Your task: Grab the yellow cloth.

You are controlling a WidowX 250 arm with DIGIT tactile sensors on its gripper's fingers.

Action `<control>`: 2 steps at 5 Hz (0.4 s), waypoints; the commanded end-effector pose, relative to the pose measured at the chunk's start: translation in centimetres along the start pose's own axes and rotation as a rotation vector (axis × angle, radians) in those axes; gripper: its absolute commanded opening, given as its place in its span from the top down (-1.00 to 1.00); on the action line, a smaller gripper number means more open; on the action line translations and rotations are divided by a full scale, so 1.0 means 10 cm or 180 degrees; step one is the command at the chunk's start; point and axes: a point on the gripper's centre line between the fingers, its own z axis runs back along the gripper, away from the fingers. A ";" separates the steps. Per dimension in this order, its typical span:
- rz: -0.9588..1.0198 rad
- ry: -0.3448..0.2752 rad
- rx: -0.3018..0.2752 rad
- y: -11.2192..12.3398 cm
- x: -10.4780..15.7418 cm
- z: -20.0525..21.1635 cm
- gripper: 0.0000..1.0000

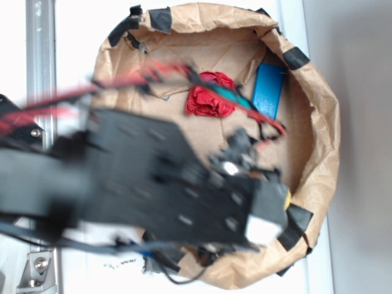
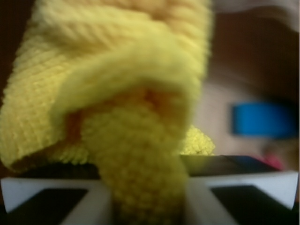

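The yellow cloth (image 2: 112,75) fills most of the wrist view, fuzzy and bunched, with a fold of it pinched between the two white fingers (image 2: 93,201). My gripper (image 2: 146,206) is shut on that fold. In the exterior view the black arm covers the lower half of the brown paper bowl (image 1: 318,122). The gripper (image 1: 269,214) is at the bowl's lower right, and only a sliver of yellow (image 1: 287,197) shows beside it.
A red cloth (image 1: 209,95) lies near the bowl's back middle. A blue block (image 1: 269,89) leans at the back right and also shows in the wrist view (image 2: 265,119). Black tape patches (image 1: 297,58) line the crumpled rim.
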 end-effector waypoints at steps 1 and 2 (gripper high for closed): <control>0.0593 0.0077 -0.0226 0.32 -0.29 0.21 1.00; 0.0802 0.0167 -0.0231 0.31 -0.28 0.23 1.00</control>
